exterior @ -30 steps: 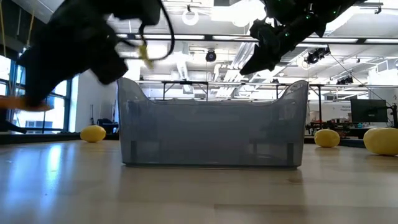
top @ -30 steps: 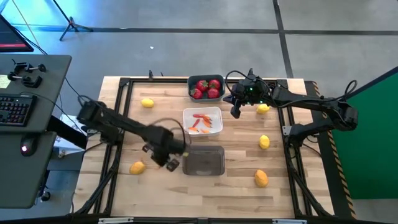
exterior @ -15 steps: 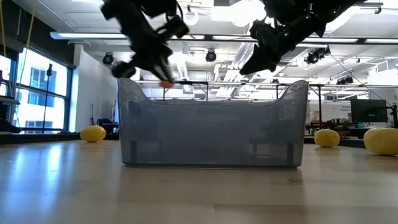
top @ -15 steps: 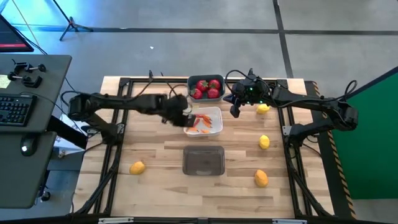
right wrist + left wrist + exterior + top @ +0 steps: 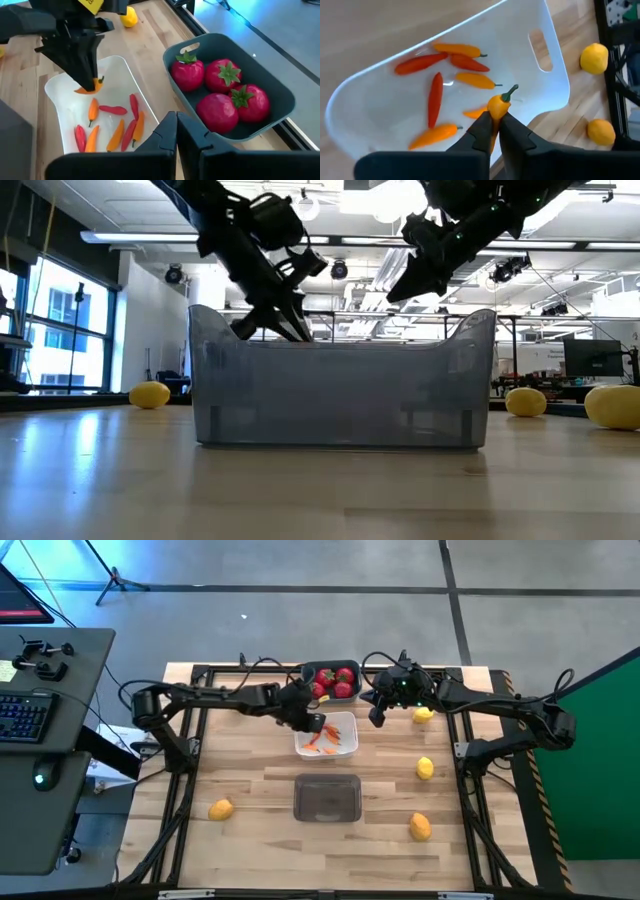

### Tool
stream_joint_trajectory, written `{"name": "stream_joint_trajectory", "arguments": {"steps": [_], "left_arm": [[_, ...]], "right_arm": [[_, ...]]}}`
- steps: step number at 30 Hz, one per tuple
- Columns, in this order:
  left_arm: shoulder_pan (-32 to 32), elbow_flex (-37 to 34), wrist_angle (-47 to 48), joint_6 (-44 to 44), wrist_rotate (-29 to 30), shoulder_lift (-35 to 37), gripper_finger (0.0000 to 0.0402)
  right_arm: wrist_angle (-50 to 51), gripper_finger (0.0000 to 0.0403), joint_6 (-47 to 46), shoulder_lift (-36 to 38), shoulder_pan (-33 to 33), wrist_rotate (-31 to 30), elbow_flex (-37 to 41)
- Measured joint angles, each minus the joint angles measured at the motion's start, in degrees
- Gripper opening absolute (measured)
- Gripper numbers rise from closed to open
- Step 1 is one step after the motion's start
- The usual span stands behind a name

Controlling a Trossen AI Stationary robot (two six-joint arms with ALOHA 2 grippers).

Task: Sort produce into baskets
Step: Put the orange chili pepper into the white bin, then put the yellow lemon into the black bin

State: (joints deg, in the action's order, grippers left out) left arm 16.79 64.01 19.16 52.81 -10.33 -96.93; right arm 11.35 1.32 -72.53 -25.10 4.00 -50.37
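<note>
My left gripper (image 5: 318, 726) hangs over the white basket (image 5: 345, 722), shut on a small orange chili pepper (image 5: 497, 106). Several orange and red chili peppers (image 5: 436, 97) lie in that basket. The blue-grey basket (image 5: 306, 673) at the far edge holds four red strawberries (image 5: 333, 681). The translucent grey basket (image 5: 328, 798) stands nearer. My right gripper (image 5: 379, 721) hovers shut and empty to the right of the white basket and the strawberry basket (image 5: 176, 120). Lemons (image 5: 425, 768) lie loose on the table. My left gripper pinches the chili pepper between its two fingertips (image 5: 482, 127), on the body just below its thick stem end (image 5: 496, 114). The green stem (image 5: 510, 92) sticks out past the fingers. The fingers slant down from the table's left. The pepper is lifted clear above the white basket (image 5: 90, 89).
Loose lemons lie at the near left (image 5: 221, 808), near right (image 5: 420, 828), far right (image 5: 423, 714) and beyond the white basket's far left (image 5: 129, 17). The table has a black frame around its edge (image 5: 190, 740). A desk with a keyboard (image 5: 25, 715) stands to the left.
My left gripper has gone from beside the translucent basket's left end toward the table's far edge and a little right, carrying the orange pepper, and now hangs higher over the white basket. My right gripper has kept still.
</note>
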Motion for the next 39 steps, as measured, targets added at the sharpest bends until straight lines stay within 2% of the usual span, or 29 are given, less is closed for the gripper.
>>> {"name": "stream_joint_trajectory", "arguments": {"steps": [5,8,11,15,21,25,30,39], "left_arm": [[1.0,0.0,-0.7,-3.6,-1.8,-0.7,0.0053],[1.8,0.0,-0.8,-5.3,-2.7,-0.7,0.0084],[2.8,0.0,-1.4,-7.4,-4.3,-0.7,0.0117],[4.1,0.0,-2.6,-10.6,-5.8,0.1,0.0143],[6.1,0.0,-4.4,-16.3,-5.8,5.9,0.0128],[9.4,-0.2,-3.8,-19.2,-7.7,10.5,0.0112],[15.6,-0.5,0.8,-21.1,-12.2,14.5,0.0107],[25.0,-0.5,9.1,-27.4,-19.4,18.7,0.0106]], "right_arm": [[1.7,0.0002,-3.3,0.0,0.0,-3.5,0.0],[5.4,0.0017,-5.5,0.0,0.0,-6.1,0.0],[11.1,0.0050,-9.0,0.0,-0.5,-8.4,0.0],[21.6,0.0119,-21.6,0.0,-3.2,-9.6,0.0],[35.9,0.0240,-45.3,0.0,-9.1,-10.0,0.0],[41.8,0.0297,-59.2,-0.1,-12.9,-9.8,0.0],[43.8,0.0318,-70.3,-1.7,-15.9,-8.5,0.0],[46.6,0.0319,-80.7,-10.0,-21.0,-8.5,0.0]]}}
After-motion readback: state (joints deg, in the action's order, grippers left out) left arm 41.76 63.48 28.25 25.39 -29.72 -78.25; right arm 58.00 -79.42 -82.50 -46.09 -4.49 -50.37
